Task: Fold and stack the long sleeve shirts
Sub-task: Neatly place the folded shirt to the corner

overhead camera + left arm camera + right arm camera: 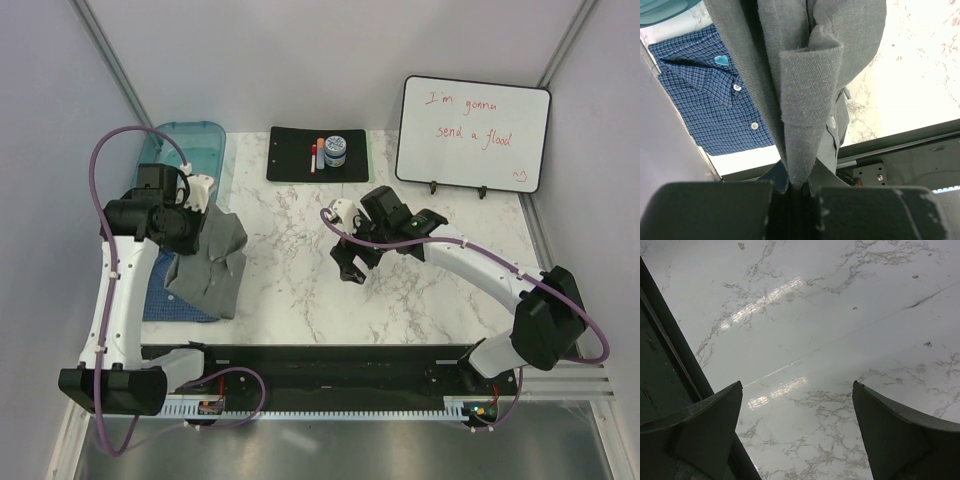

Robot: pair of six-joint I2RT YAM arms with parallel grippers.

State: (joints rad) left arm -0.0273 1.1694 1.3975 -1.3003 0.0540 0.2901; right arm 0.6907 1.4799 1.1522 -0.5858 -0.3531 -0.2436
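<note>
left wrist view: left gripper (797,187) clamped on a fold of the grey shirt (807,75), which drapes over the blue shirt (707,105) at the left side of the table (300,285). right gripper (797,407) jaws apart, empty.

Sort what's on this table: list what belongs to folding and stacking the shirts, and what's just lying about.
For the job: plain grey cloth button-up shirt; blue checked cloth button-up shirt.
Lying about: translucent teal plastic tray; white rectangular whiteboard; black rectangular board carrying a small round jar.
</note>
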